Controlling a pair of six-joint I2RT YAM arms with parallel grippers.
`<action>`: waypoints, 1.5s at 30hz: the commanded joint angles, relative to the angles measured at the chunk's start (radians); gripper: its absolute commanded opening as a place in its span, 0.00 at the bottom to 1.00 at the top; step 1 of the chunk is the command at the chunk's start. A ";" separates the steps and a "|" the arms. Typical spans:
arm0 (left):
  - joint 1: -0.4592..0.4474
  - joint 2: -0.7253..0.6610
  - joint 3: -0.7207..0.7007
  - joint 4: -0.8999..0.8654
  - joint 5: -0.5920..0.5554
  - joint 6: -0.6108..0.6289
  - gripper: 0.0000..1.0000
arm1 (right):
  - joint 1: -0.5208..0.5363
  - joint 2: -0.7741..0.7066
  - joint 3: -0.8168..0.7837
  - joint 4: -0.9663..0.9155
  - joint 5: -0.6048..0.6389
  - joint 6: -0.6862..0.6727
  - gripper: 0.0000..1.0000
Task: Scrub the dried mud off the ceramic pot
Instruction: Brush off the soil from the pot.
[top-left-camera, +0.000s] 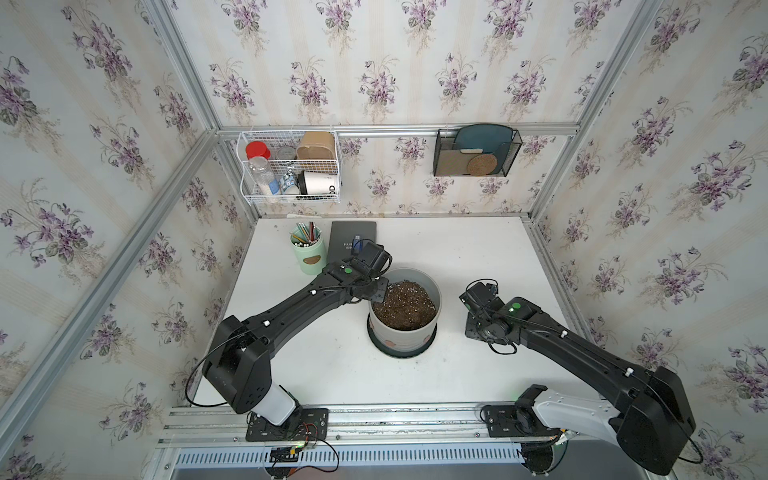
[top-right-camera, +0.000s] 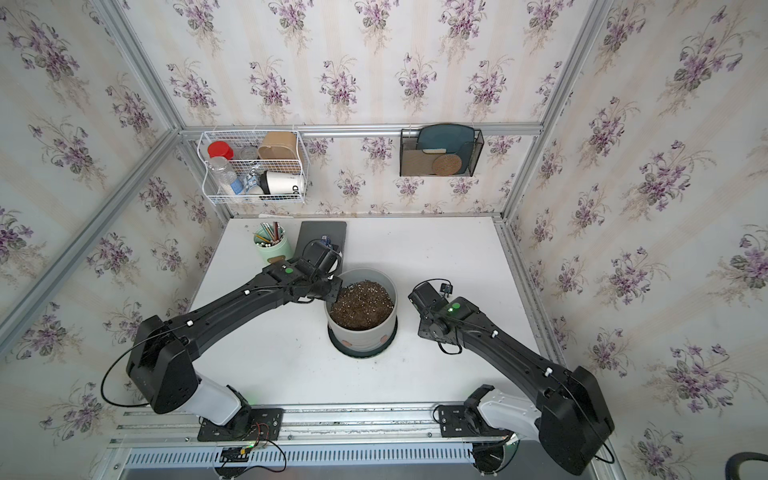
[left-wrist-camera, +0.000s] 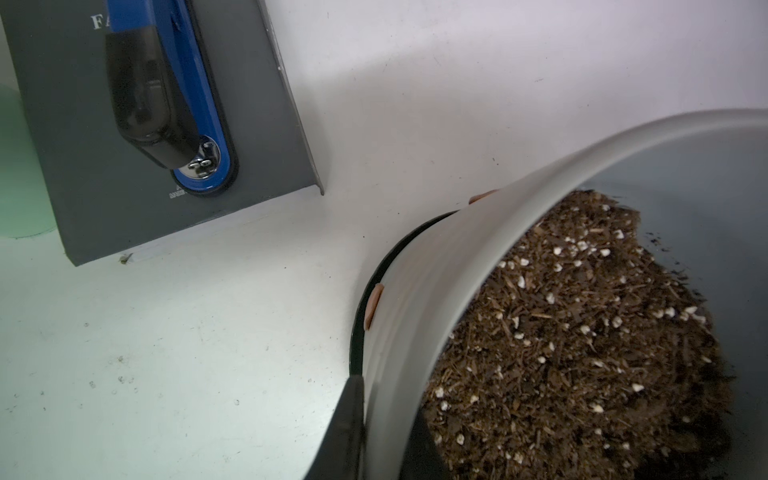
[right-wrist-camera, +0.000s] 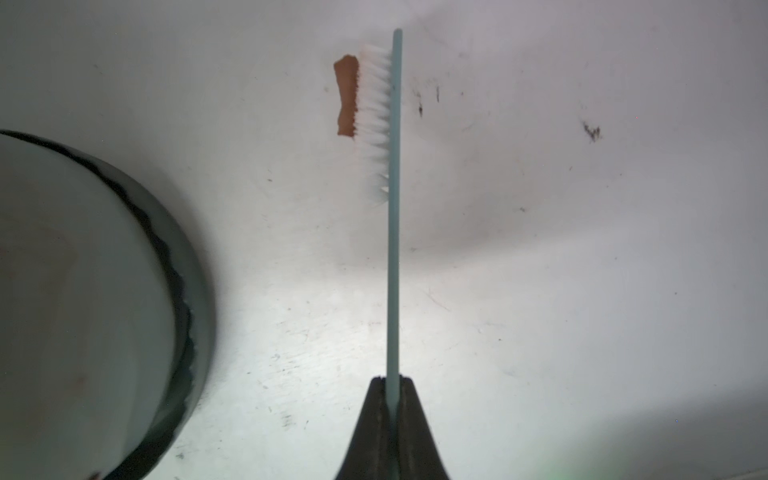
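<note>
The ceramic pot (top-left-camera: 401, 332) stands in the middle of the table (top-left-camera: 498, 257), grey, on its dark saucer (top-left-camera: 399, 354) and heaped with speckled soil (top-left-camera: 405, 305). The left claw (left-wrist-camera: 386, 407) is clamped on the rim on the side toward the back-left corner, one finger outside the wall and one inside by the soil. Dried mud (left-wrist-camera: 373, 305) clings low on the outer wall there. Both top views show two more blobs on the side facing the front edge.

Between pot and right edge, the right claw (right-wrist-camera: 392, 380) is pinched tight on the thin pale-blue handle of a brush (right-wrist-camera: 394, 249). Its white bristles are turned toward the pot, well apart from it. A reddish-brown scrap (right-wrist-camera: 347, 97) sits at the bristle tips; whether it clings there or lies on the table, I cannot tell. Near the back-left corner stand a mint pencil cup (top-left-camera: 309, 253) and a dark notebook (top-left-camera: 353, 235).
</note>
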 joint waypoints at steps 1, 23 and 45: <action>0.002 -0.008 0.027 0.030 -0.015 -0.005 0.17 | 0.033 -0.049 0.033 -0.004 0.027 -0.029 0.00; 0.004 0.080 0.155 0.022 -0.073 0.066 0.41 | 0.018 -0.026 0.021 0.040 -0.056 -0.060 0.00; 0.008 0.163 0.203 0.060 -0.081 0.112 0.46 | -0.006 -0.111 0.002 0.051 -0.155 -0.068 0.00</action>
